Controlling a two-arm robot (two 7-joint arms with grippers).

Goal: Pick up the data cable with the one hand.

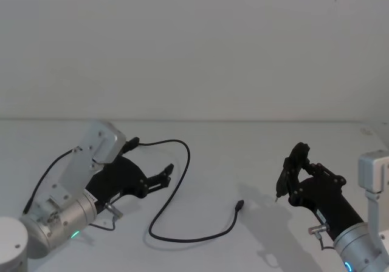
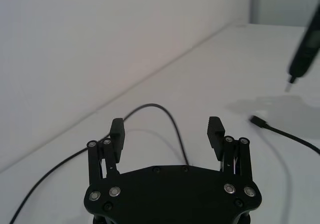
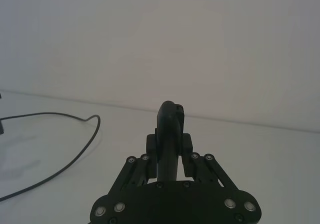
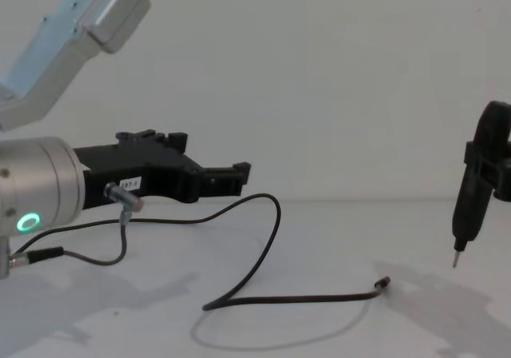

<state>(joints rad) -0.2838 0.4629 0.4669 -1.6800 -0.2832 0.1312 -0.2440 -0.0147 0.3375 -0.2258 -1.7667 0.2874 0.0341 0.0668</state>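
The data cable (image 1: 172, 190) is a thin black cord lying in a loop on the white table, ending in a small plug tip (image 1: 240, 205). In the chest view the cable (image 4: 295, 299) runs along the tabletop. My left gripper (image 1: 167, 173), black with a white label on a silver cylinder with a green light, hovers over the cable's left arc. It is open with nothing between its fingers (image 2: 117, 130), and the cable (image 2: 150, 105) curves just beyond them. My right gripper (image 3: 170, 146) is off to the right, shut on a black pointed tool (image 4: 469, 202).
Short grey wires with a silver connector (image 4: 120, 194) hang at the left wrist. The pointed tool (image 1: 282, 178) hangs tip down above the table, right of the plug. A plain white wall stands behind the table.
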